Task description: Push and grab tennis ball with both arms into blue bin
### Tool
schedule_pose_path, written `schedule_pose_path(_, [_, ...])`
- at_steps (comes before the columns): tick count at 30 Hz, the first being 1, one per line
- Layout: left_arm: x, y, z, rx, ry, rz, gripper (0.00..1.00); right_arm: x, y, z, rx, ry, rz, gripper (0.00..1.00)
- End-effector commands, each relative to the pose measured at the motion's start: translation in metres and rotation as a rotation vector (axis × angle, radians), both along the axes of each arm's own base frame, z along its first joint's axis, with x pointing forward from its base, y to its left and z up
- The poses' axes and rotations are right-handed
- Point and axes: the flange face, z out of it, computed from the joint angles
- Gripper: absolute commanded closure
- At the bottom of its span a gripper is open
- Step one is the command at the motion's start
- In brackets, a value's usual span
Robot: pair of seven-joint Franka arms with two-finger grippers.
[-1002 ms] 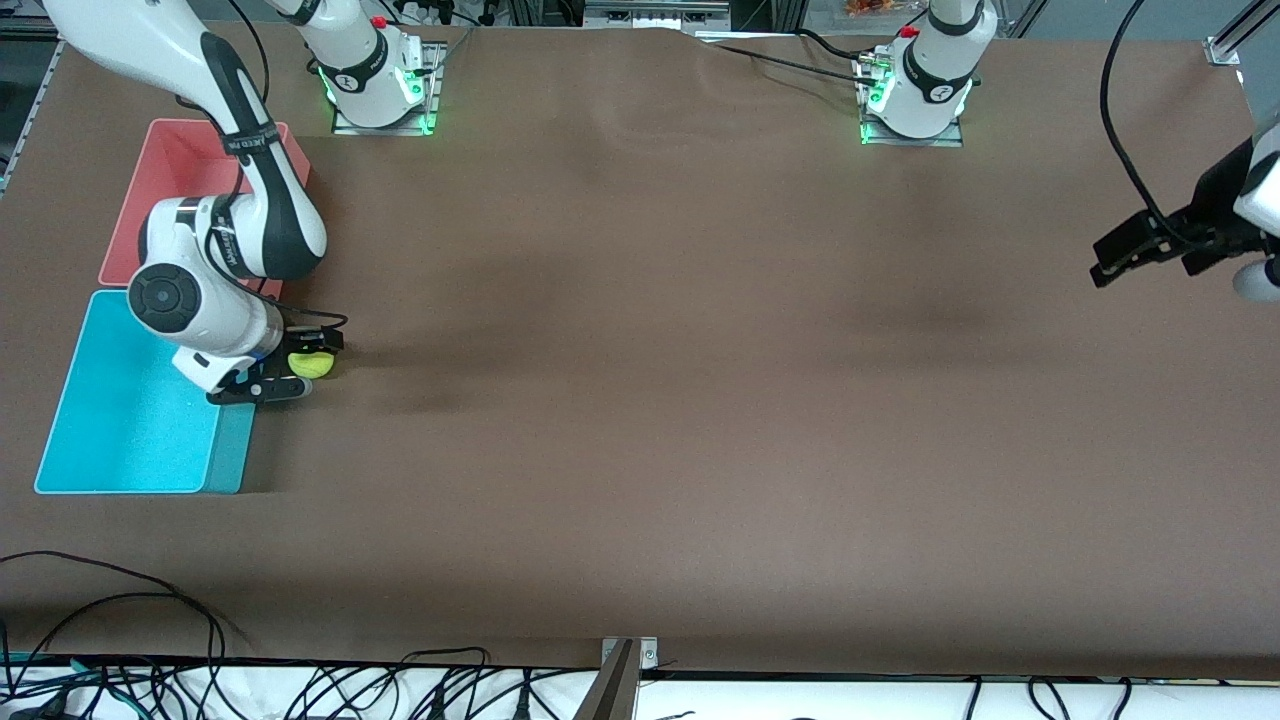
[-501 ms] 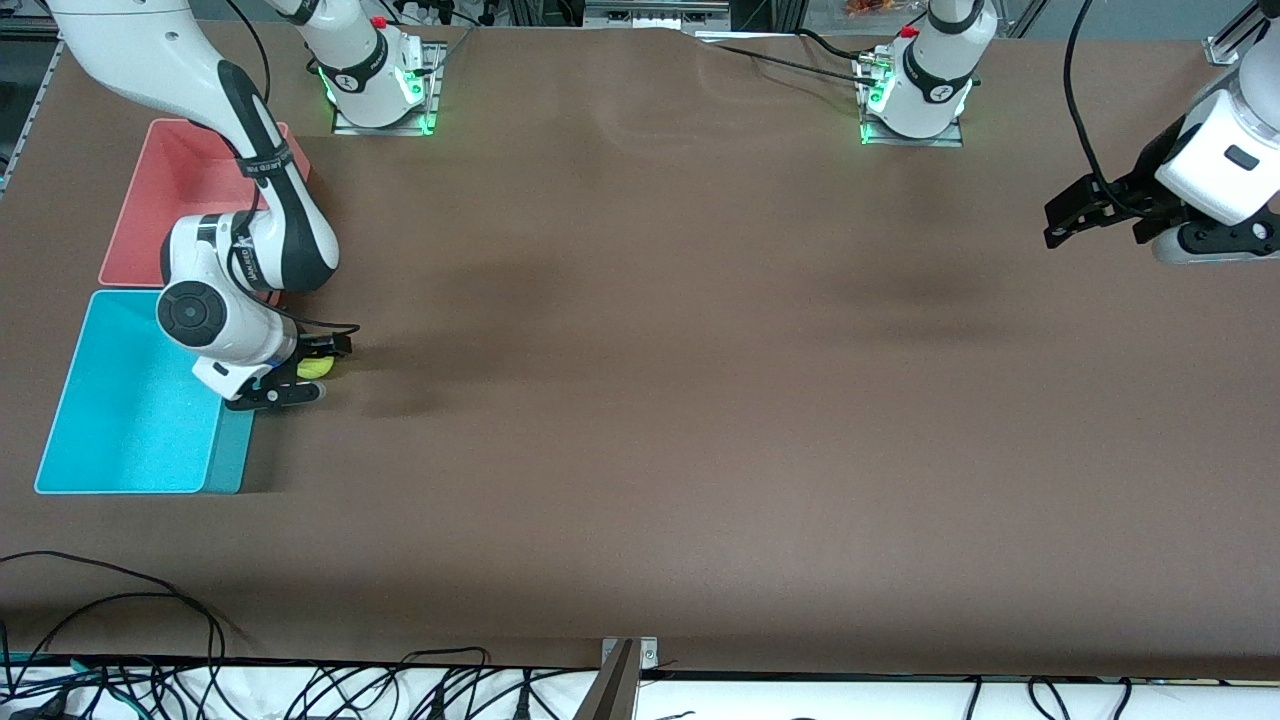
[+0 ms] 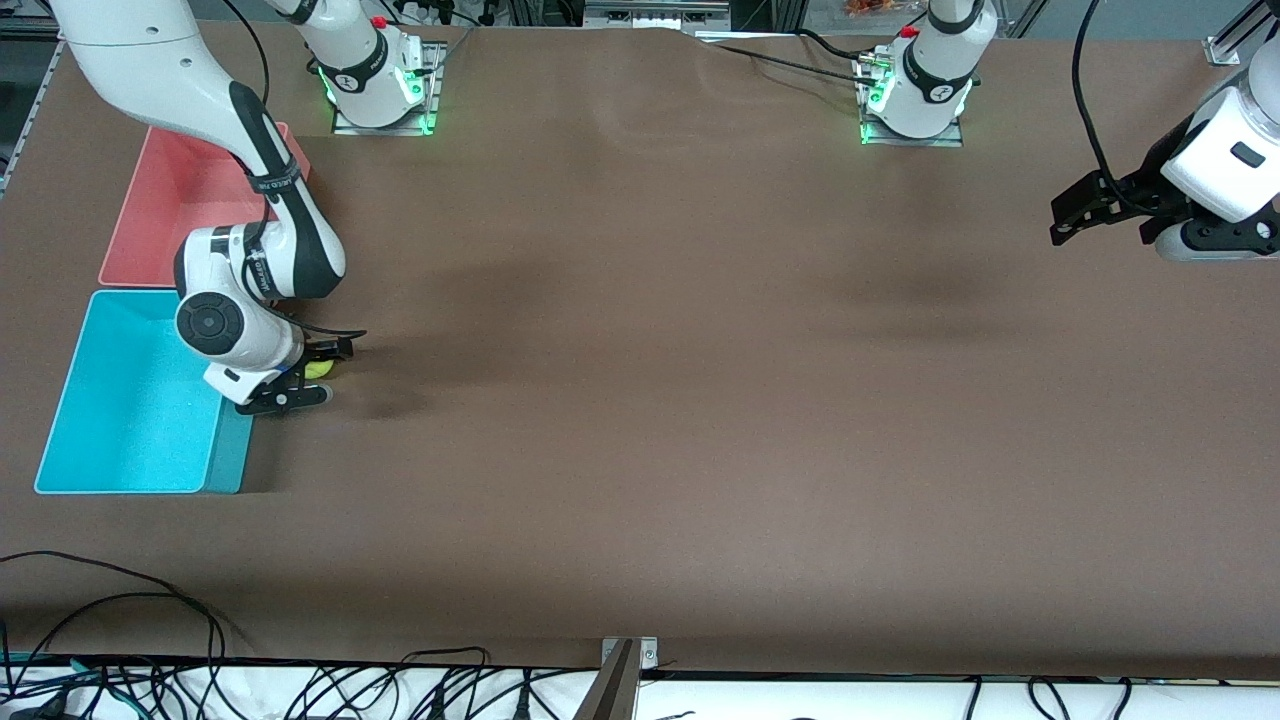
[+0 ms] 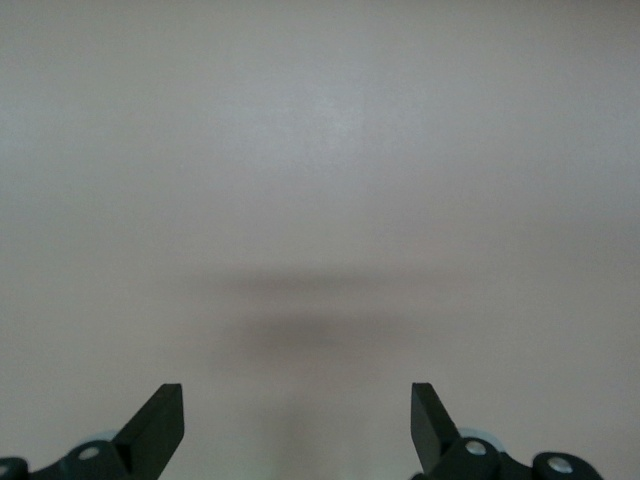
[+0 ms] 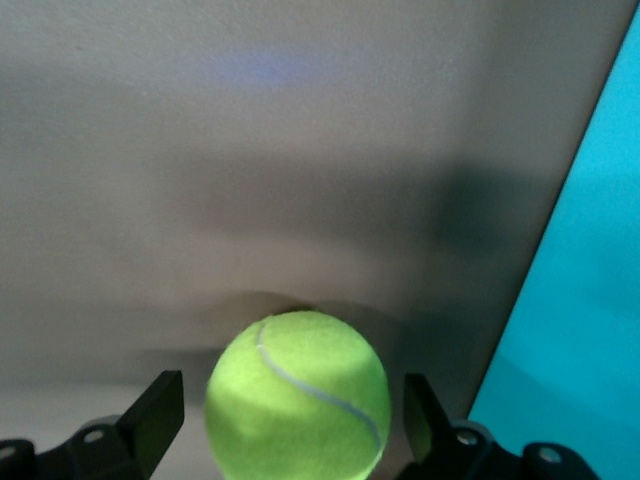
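We see the tennis ball (image 3: 319, 369) on the table (image 3: 640, 400) just beside the blue bin (image 3: 130, 480), pink bin (image 3: 170, 200) farther from the front camera, touching it

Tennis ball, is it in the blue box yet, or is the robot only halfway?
About halfway. Done: the tennis ball lies on the table right beside the blue bin. In hand: the right gripper is down around it, a finger on each side with small gaps showing, so no firm grip yet. Left: squeeze, lift it over the wall and drop it in. The left gripper waits open at its own end.
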Motion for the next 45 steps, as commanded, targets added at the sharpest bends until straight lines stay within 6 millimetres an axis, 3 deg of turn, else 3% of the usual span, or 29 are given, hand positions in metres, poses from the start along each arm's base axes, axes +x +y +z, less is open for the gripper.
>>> schedule_pose_path(1, [-0.005, 0.012, 0.01, -0.01, -0.018, -0.015, 0.0, 0.001, -0.002, 0.001, -0.01, -0.003, 0.019, 0.53])
schedule_pose_path(6, [-0.004, 0.017, 0.015, -0.01, -0.028, -0.006, 0.0, 0.0, -0.002, 0.002, -0.011, 0.002, 0.021, 0.62])
schedule_pose_path(10, [-0.004, 0.019, 0.015, -0.012, -0.028, -0.003, 0.0, 0.003, -0.002, 0.01, -0.013, 0.0, 0.019, 0.62])
schedule_pose_path(25, [-0.002, 0.016, 0.011, -0.011, -0.019, -0.007, 0.0, 0.062, -0.003, 0.141, -0.021, 0.047, -0.079, 0.62])
schedule_pose_path(31, [-0.002, 0.016, 0.011, -0.009, -0.019, -0.007, 0.0, 0.069, -0.019, 0.167, -0.019, 0.051, -0.085, 0.62])
schedule_pose_path(37, [-0.002, 0.016, 0.011, -0.009, -0.019, -0.007, 0.0, 0.066, -0.059, 0.181, -0.012, 0.099, -0.063, 0.62])
schedule_pose_path(43, [-0.002, 0.016, 0.01, -0.009, -0.018, -0.009, 0.0, 0.06, -0.116, 0.168, 0.02, 0.127, -0.065, 0.62])
schedule_pose_path(45, [-0.002, 0.016, 0.009, -0.009, -0.016, -0.009, 0.0, 0.059, -0.126, 0.16, 0.024, 0.134, -0.065, 0.62])
